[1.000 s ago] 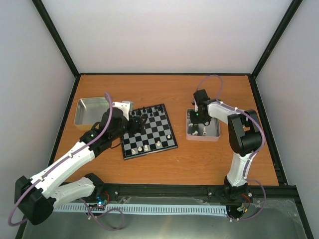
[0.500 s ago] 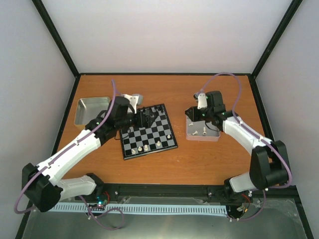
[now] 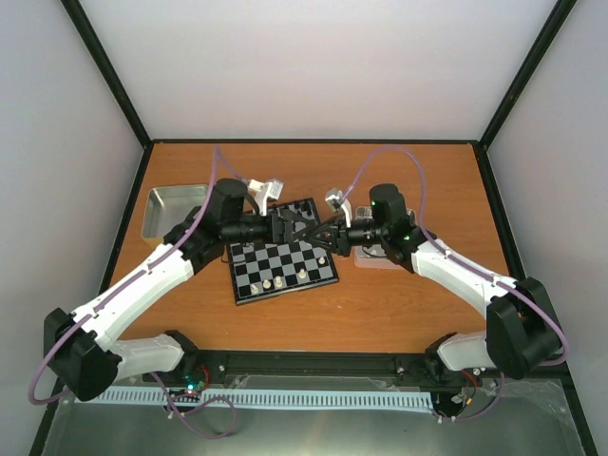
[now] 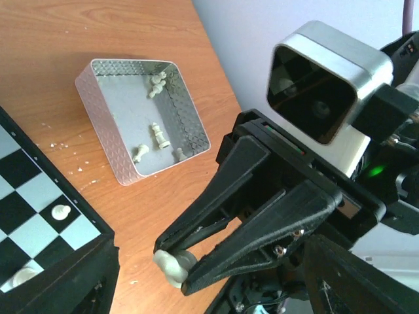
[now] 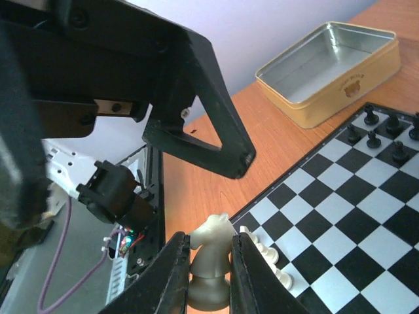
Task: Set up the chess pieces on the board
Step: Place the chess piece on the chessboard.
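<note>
The right tool [image 5: 209, 261] is clamped on a smooth, horse-headed cream-white knight [image 5: 211, 241], held over the right edge of the flat checked board [image 3: 285, 264]. The left tool [image 3: 294, 226] faces it, its angular black fingers spread wide and holding nothing. More cream pieces [image 4: 159, 134] lie in an embossed metal tray [image 4: 185, 111] on the wooden surface [image 3: 380, 304].

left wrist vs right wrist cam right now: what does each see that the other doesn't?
Left wrist only: the tray with loose white pieces in it. Right wrist only: the empty tin and the black pieces on the board. Both: the board, the open left gripper, and the right gripper pinching the white knight.
</note>
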